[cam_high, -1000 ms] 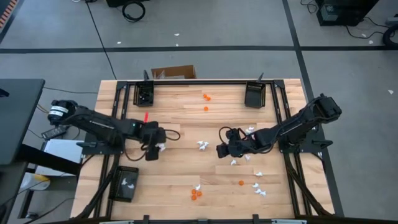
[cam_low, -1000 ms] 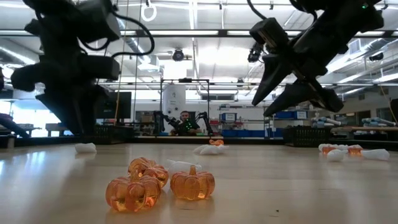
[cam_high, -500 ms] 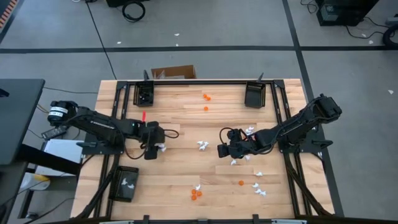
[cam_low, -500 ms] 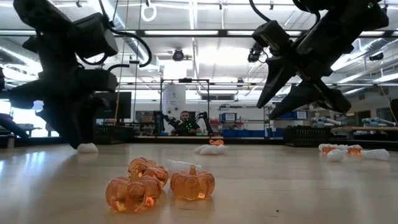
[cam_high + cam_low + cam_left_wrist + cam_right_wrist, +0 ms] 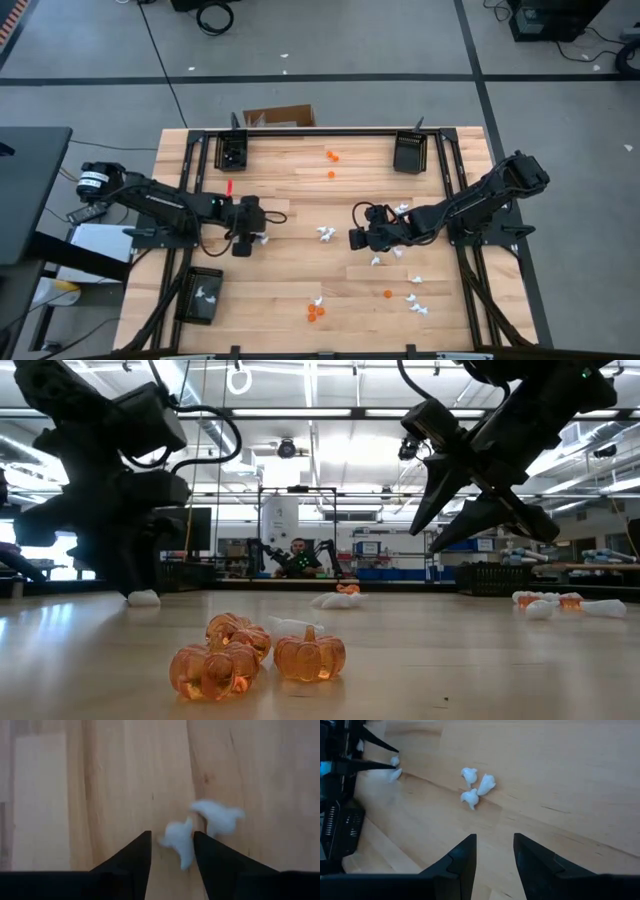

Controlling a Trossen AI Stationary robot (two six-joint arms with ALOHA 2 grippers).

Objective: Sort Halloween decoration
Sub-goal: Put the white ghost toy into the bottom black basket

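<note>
The Halloween decoration lies strewn over the wooden table: white trinkets and orange pumpkins (image 5: 305, 655). My left gripper (image 5: 172, 855) is low over the table's left middle, open. One white trinket (image 5: 180, 842) lies between its fingers and a second (image 5: 217, 817) just beyond them. My right gripper (image 5: 494, 855) hovers open at the table's middle right, off the wood, with nothing between its fingers. Three white trinkets (image 5: 477, 785) lie on the wood ahead of it, between the two arms (image 5: 325, 233). My left gripper points steeply down, with its fingers on either side of the white trinket, which lies on the wood. The trinket sits close against the inner side of one finger (image 5: 205, 852). I cannot tell whether that finger touches it.
Black trays stand at the far left (image 5: 233, 152), far right (image 5: 409, 152) and near left (image 5: 200, 296), the last with white pieces in it. Three orange pieces (image 5: 332, 156) lie at the far middle, an orange cluster (image 5: 316, 312) near the front edge, more white ones (image 5: 415, 300) at the near right.
My left gripper has sunk toward the table and turned a little about its own axis, so its fingers now reach down to the white trinkets at the table's left middle. The trinkets have stayed where they were.
</note>
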